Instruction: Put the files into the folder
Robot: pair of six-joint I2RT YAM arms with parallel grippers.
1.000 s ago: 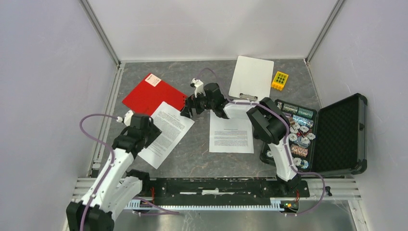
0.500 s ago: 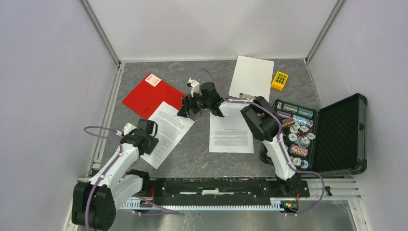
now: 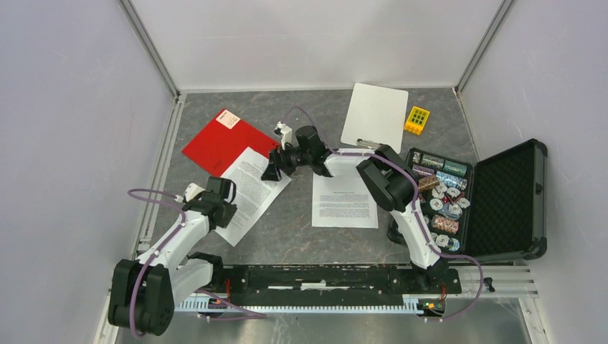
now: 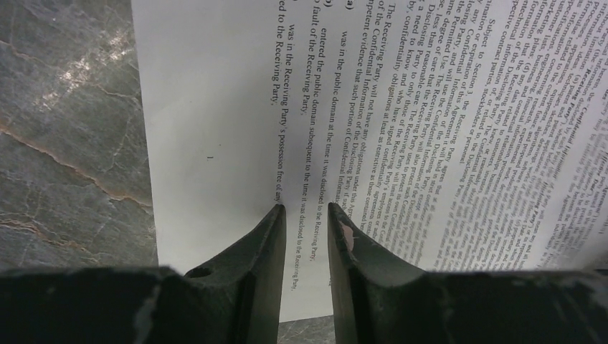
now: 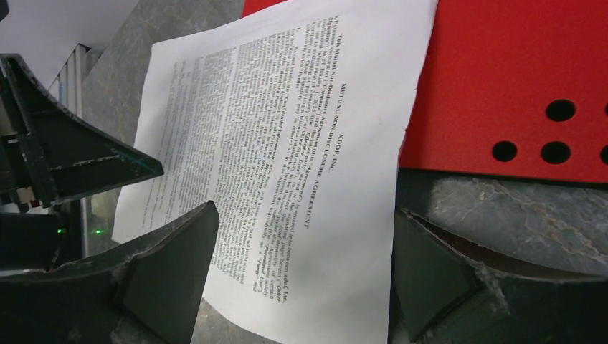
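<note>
The red folder (image 3: 226, 140) lies closed at the back left. One printed sheet of the files (image 3: 251, 193) lies tilted, its far corner overlapping the folder's near edge (image 5: 502, 72). The second sheet (image 3: 345, 201) lies flat at the centre. My left gripper (image 3: 226, 210) points down at the tilted sheet's near end (image 4: 215, 107). Its jaws (image 4: 304, 209) stand a narrow gap apart, with text showing between the tips. My right gripper (image 3: 273, 172) is wide open and low (image 5: 301, 279). It straddles the same sheet's far corner (image 5: 287, 143), whose edge curls slightly off the table.
A blank white clipboard (image 3: 375, 115) and a yellow block (image 3: 417, 120) lie at the back. An open black case (image 3: 510, 201) holding poker chips (image 3: 439, 204) stands at the right. Metal frame rails run along the left table edge (image 3: 161, 165).
My left gripper drew back to the tilted sheet's near end and its jaws narrowed. My right gripper moved left and down onto that sheet's far corner.
</note>
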